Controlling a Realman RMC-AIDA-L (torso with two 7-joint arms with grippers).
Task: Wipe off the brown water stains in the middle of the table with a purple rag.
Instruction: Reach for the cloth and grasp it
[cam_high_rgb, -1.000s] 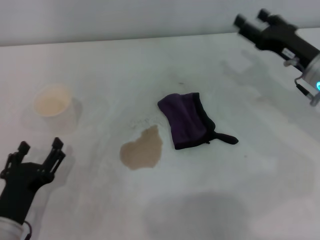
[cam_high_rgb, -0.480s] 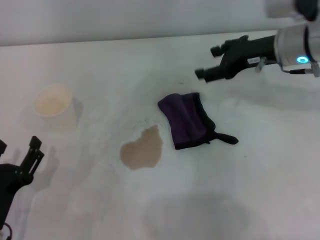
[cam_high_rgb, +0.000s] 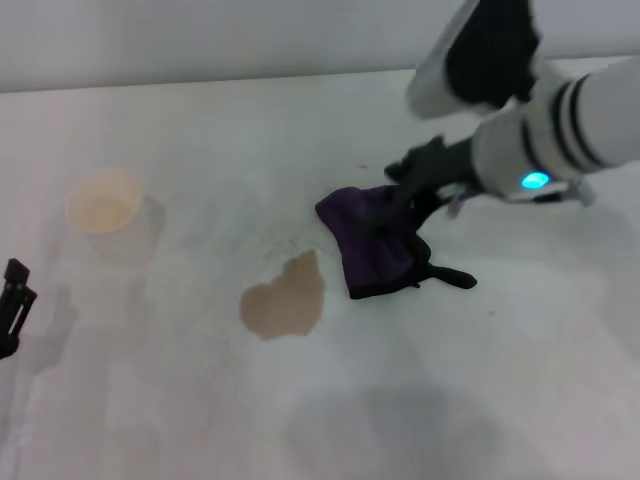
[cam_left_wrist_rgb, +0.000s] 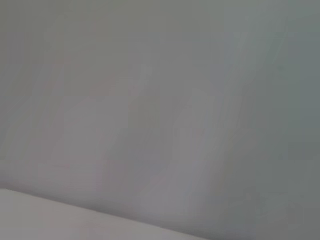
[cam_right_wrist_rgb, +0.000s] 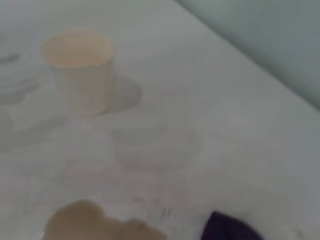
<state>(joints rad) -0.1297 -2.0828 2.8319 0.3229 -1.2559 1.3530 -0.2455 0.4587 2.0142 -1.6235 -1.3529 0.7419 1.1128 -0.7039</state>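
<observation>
Right gripper (cam_high_rgb: 395, 205) hangs over the far part of the purple rag (cam_high_rgb: 375, 243), its dark fingers blurred against the dark cloth — they are spread open, but whether they are touching the fabric at all cannot be told. Behind it the white forearm with a lit blue ring slants up toward the right edge of the head view.

That rag lies crumpled on the table (cam_high_rgb: 480, 380), its black loop tab trailing toward the robot's right. Just beside the rag, on the left and a little nearer the robot, sits the brown water stains (cam_high_rgb: 284, 300) blotch: flat, tan, irregular in outline, apart from the cloth by a thin strip of white tabletop. The right wrist view shows the same pair low in its picture (the blotch (cam_right_wrist_rgb: 95, 225) and a corner of the rag (cam_right_wrist_rgb: 230, 230)), with the paper cup (cam_right_wrist_rgb: 82, 70) upright beyond them.

In the head view, that cup (cam_high_rgb: 110, 215) stands well apart from the stain, toward the robot's left.

Left gripper (cam_high_rgb: 12, 300) is only a dark sliver at the left edge of the head view, low over the table, its fingers not readable.
</observation>
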